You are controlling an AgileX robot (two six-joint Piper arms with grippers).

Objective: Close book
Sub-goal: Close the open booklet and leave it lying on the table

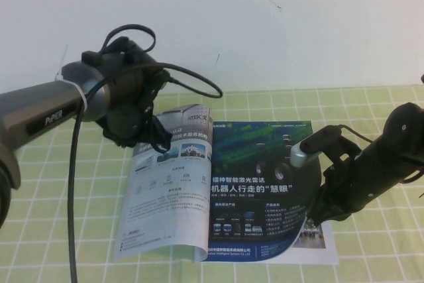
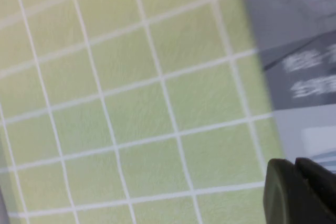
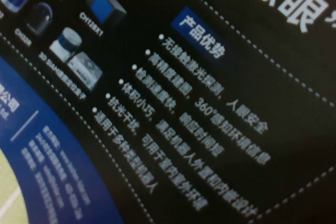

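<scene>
**A:** Where did we log the book (image 1: 258, 183)?

**B:** Lying open on the green checked table (image 1: 53, 217). The dark right page was curling up at its near outer corner. The left page (image 1: 169, 197) was lifted at its far edge and curling.

**A:** Grippers?

**B:** The left gripper (image 1: 149, 134) was at that page's far outer corner. The right gripper (image 1: 317, 213) was low over the right page's outer edge. We could not tell what either held, or how wide it stood.

**A:** Progress?

**B:** We judged the closing barely begun. The leaf had yet to swing over and lie flat.
</scene>
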